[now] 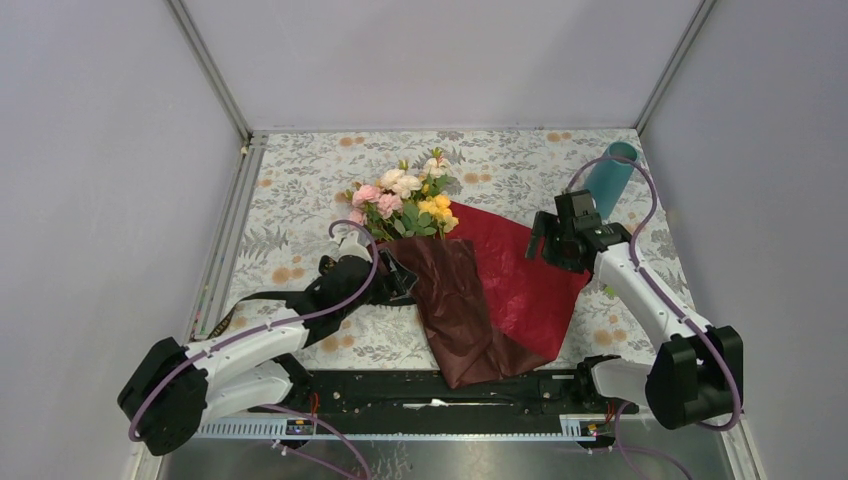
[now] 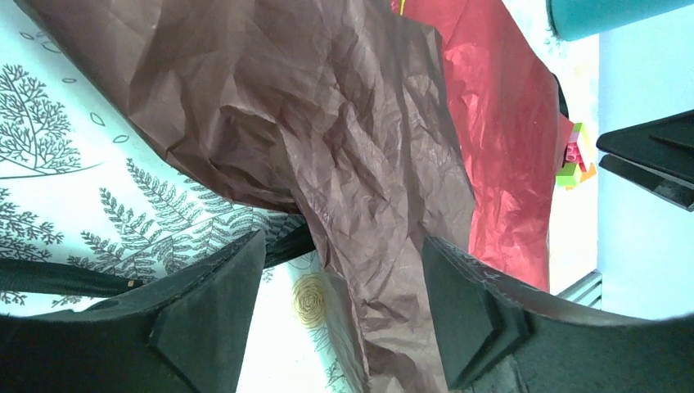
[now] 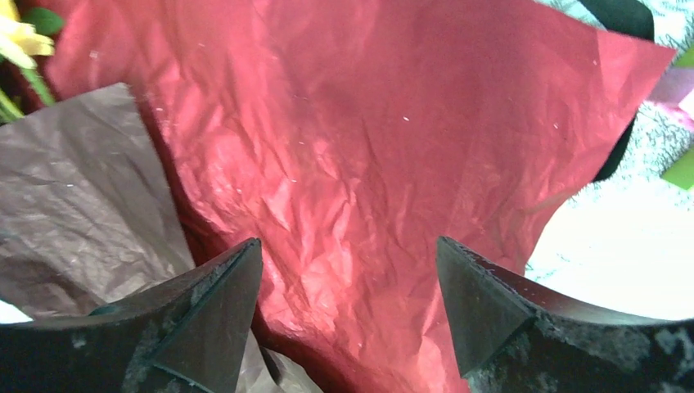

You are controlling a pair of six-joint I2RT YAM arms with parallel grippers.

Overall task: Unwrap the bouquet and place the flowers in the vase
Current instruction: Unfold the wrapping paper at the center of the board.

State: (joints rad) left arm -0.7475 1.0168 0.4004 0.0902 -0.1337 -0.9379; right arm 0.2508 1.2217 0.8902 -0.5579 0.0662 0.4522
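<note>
A: Bouquet, where?

B: Bunch of pink, cream and yellow flowers with green leaves point(image 1: 405, 195), mid-tabletop, heads toward the far wall. Stems are hidden by the wrap. The wrap is only partly open: a crinkled brown-maroon paper sheet point(image 1: 455, 305) overlaps a crinkled bright red paper sheet point(image 1: 525, 275) on its right.

A: Vase?

B: Tall teal-blue cylinder vase point(image 1: 610, 178), far right corner, behind the right arm, well apart from the blooms.

A: Fingers?

B: Left fingers point(image 2: 205, 319) are wide apart, straddling a fold of the brown sheet without pinching it. Right fingers point(image 3: 483, 311) are also wide apart, over the red sheet, holding nothing.

A: Step?

B: My read: paper is still being opened and the flowers are not yet lifted out. To do it well, grip the stems low under the leaves, never the blooms, and keep paper out of the pinch. The other arm should pin the sheet so it doesn't drag. Thin stems could splay, so keep them bunched.

A: Clutter?

B: Small multicoloured block toy point(image 2: 577, 160) just past the red sheet, on the floral-print tablecloth point(image 1: 300, 190).
</note>
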